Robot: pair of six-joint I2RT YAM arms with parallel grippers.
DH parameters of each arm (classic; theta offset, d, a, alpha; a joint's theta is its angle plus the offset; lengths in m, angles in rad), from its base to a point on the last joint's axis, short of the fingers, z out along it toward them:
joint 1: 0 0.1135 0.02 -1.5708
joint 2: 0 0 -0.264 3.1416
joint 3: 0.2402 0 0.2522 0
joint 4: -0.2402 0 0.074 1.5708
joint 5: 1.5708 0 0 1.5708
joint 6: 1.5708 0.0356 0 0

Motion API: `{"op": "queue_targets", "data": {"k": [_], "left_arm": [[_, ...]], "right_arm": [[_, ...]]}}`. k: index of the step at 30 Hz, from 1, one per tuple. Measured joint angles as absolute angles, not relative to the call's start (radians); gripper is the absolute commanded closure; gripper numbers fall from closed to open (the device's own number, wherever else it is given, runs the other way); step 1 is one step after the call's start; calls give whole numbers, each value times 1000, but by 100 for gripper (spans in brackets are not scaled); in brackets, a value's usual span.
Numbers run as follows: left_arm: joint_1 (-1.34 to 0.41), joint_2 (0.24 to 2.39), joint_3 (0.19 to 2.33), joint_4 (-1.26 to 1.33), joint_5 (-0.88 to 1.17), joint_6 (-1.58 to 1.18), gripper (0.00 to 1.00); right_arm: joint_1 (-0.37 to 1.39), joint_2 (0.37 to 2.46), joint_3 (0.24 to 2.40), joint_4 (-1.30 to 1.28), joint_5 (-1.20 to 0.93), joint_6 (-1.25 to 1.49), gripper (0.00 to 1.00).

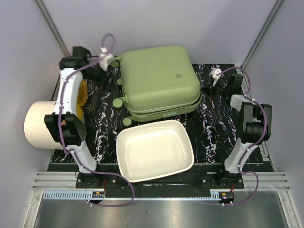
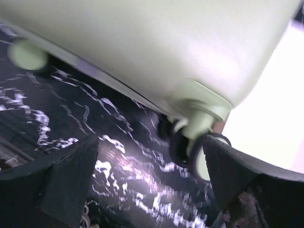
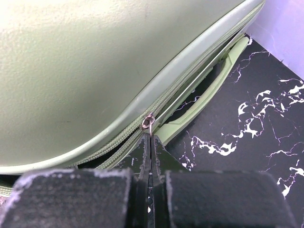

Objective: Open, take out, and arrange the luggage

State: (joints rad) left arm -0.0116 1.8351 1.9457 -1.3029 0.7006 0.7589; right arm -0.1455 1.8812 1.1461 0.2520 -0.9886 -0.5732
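Overhead first: large olive-green hard-shell suitcase [image 1: 159, 80] lies flat at the far middle of the black white-veined mat [image 1: 209, 128], lid down, contents hidden. White rectangular plastic bin [image 1: 154, 149] sits just in front of it, near the arm bases, with nothing inside. Cream cylinder [image 1: 40, 124] lies at the mat's left edge. Left arm [image 1: 71, 95] reaches to the suitcase's left side; right arm [image 1: 249, 118] reaches to its right side.

Left wrist view: left gripper [image 2: 151, 156] is spread wide and holds nothing. A small green-hubbed wheel [image 2: 190, 147] under the suitcase shell stands between the fingers [image 2: 66, 175], close to the right one; I cannot tell whether they touch.

Right wrist view: right gripper [image 3: 150, 142] has its jaws pressed together, tips at the small metal zipper pull [image 3: 148, 122] on the suitcase's edge; the tab is hidden between them. The green moulded handle [image 3: 204, 95] sits just beyond, above the mat.
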Motion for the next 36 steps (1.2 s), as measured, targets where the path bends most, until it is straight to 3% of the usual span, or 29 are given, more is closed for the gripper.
{"op": "queue_targets", "data": {"k": [7,16,27,36], "left_arm": [[193,1848,1887,-871,891,151,1],[35,2058,1888,-650,962,-179,3],[-62,2245,2243,-722,885,23,2],[-152,2272,2313,-556,736,123,1]], "right_arm": [[-138,1876,1152,199,-988,-668,100],[-125,1747,1060,93,-952,-847,100],[-68,1470,859,-88,-897,-949,100],[9,1391,810,-163,-901,-880,100]]}}
